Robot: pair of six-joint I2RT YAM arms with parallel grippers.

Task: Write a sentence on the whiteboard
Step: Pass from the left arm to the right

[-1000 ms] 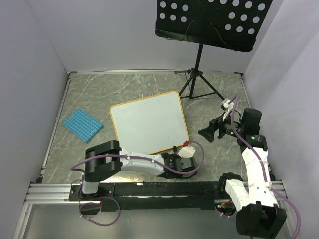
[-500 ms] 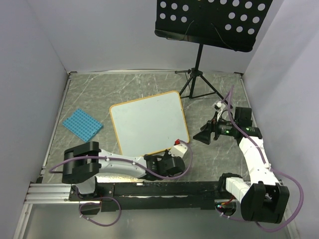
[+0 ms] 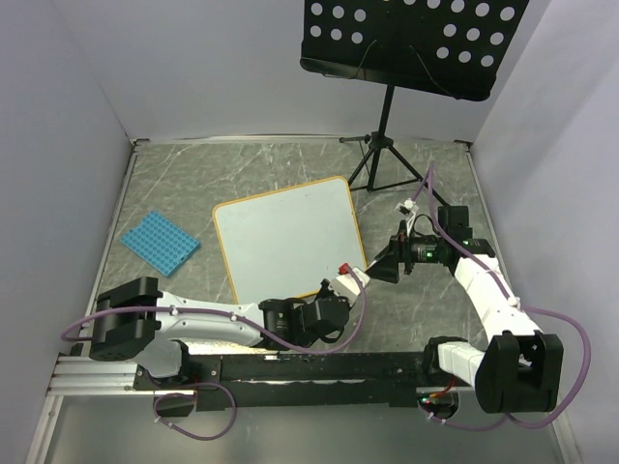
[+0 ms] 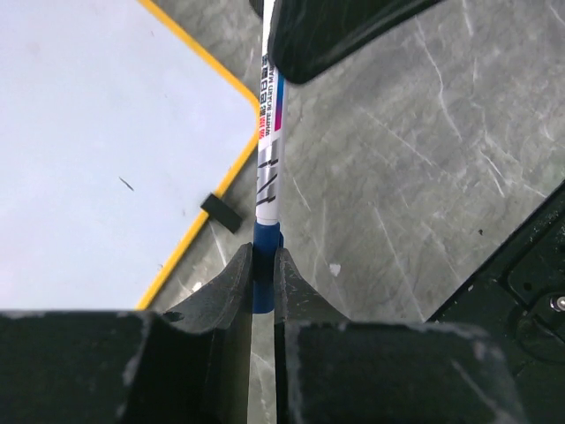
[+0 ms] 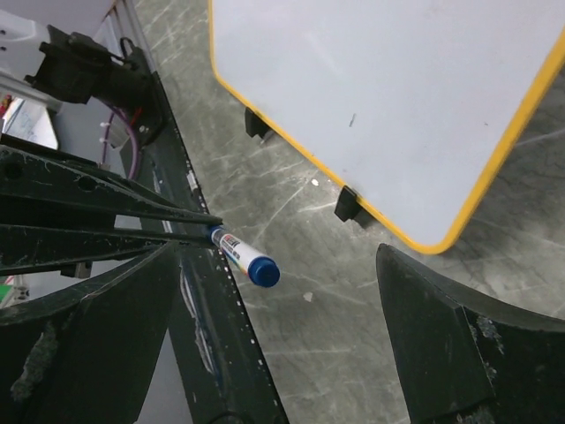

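Left gripper: jaws closed on the blue end of a marker, whose white printed barrel runs on past the fingertips. It is well above the table, just off the near right corner of the whiteboard. Right gripper: jaws spread wide and holding nothing, facing the left gripper from the right, with the marker's blue tip showing between its two fingers in the right wrist view. Whether that tip is inside the jaws or only in line with them cannot be told. Whiteboard: lies flat near the middle of the grey marbled table, turned at an angle. It has an orange-yellow frame and rounded corners, with black clip feet along the near edge. The white face bears one small dark speck. The marker is beside the frame, not over the face. Blue studded plate: flat on the table, well left of the board. Black perforated music stand: on a tripod at the far right of the table.
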